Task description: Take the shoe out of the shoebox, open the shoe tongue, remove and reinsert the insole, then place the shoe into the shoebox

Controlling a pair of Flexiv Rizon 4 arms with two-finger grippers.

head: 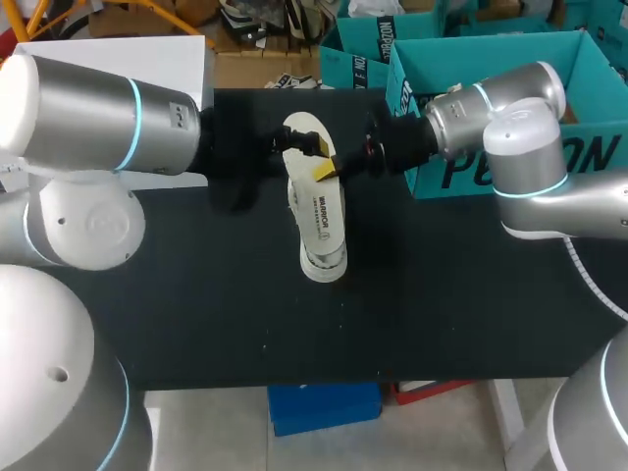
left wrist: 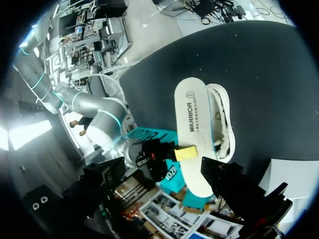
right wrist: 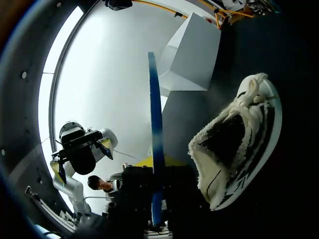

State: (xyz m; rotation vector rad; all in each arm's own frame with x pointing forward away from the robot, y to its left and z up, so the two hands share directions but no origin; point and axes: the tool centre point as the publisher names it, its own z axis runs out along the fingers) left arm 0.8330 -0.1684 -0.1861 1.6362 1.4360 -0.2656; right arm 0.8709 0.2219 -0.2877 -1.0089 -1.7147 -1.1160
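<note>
Black worktop (head: 442, 314), teal shoebox (head: 471, 59) at two o'clock; right pincer (head: 326, 169) clamped on the white insole (head: 320, 211), shoe (left wrist: 223, 119) lying under it towards six o'clock; left pincer (head: 292, 140), open, gripping nothing.

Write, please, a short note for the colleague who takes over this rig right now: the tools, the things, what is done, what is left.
Right tool: shut on the insole, holding it just over the shoe.
Left tool: at the insole's far end; it is open and grips nothing.
Shoe: out of the box, lying on the black table, its opening spread wide.
Shoebox: teal, open, on the table's right side behind the right arm.
Done: shoe taken out, tongue apparently opened, insole removed.
Left: put the insole back into the shoe, then place the shoe into the shoebox.
</note>
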